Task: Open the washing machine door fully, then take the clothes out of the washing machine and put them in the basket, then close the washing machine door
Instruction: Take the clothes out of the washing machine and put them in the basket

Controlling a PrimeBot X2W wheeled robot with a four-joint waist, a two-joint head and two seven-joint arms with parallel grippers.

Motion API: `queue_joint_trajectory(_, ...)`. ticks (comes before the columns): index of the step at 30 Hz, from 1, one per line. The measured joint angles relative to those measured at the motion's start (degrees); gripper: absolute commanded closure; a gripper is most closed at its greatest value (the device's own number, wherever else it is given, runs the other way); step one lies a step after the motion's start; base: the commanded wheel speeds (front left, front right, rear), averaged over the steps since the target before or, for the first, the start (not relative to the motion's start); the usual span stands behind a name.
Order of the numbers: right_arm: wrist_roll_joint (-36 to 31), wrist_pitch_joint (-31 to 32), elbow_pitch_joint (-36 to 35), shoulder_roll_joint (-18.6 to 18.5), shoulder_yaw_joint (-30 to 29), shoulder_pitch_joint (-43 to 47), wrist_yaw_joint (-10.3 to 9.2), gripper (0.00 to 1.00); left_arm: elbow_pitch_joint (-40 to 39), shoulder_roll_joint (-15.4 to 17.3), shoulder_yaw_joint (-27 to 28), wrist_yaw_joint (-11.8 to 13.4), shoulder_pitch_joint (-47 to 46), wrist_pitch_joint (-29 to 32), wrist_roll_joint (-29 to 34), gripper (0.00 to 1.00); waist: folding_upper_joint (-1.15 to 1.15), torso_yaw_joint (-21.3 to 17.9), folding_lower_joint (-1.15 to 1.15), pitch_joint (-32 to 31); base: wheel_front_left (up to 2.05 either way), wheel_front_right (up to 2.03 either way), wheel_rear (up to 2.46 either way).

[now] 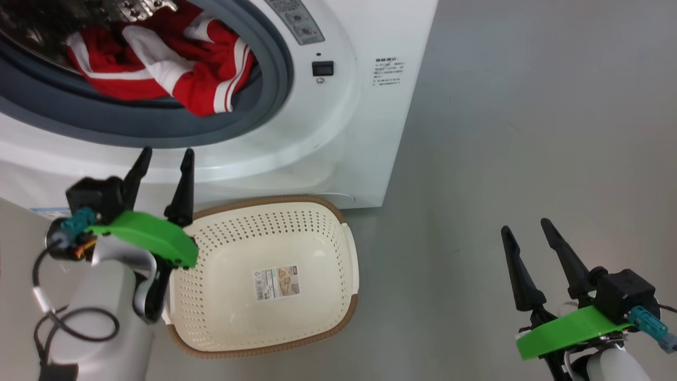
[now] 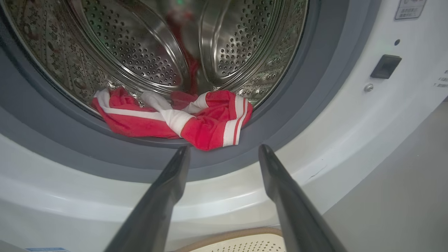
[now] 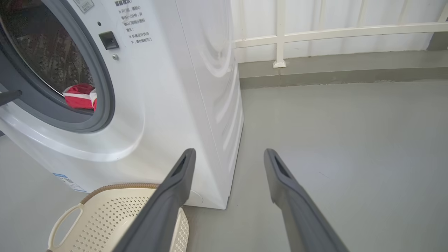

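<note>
Plain grey floor (image 1: 529, 132) across the right and lower part of the head view. Standing on it at upper left, white washing machine (image 1: 344, 148). Set on it at lower centre, just before that machine's base, cream perforated basket (image 1: 267, 199), brown-rimmed, upright.

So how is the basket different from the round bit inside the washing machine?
The drum is shiny metal; the basket is cream plastic with a brown rim. The drum holds the red and white clothes; the basket has a label sticker and no clothes yet. The drum sits inside the washing machine; the basket stands on the floor before it. Both are full of little holes.
</note>
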Motion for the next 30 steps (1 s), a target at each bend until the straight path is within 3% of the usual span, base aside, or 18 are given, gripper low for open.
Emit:
queue_joint_trajectory(17, 0.0, 0.0, -0.62, 0.47, -0.09, -4.31, 0.0, 0.0, 17.41, 1.1, -6.36, 0.0, -18.34, 2.6, -5.47, 0.0, 0.0, -1.19, 0.0, 5.72, 0.0, 0.0, 0.0)
queue_joint_trajectory(30, 0.0, 0.0, -1.01, 0.98, 0.26, -6.54, 0.0, 0.0, 23.6, 2.1, -13.57, 0.0, -26.54, 5.11, -8.91, 0.0, 0.0, -2.21, 0.0, 8.99, 0.0, 0.0, 0.0)
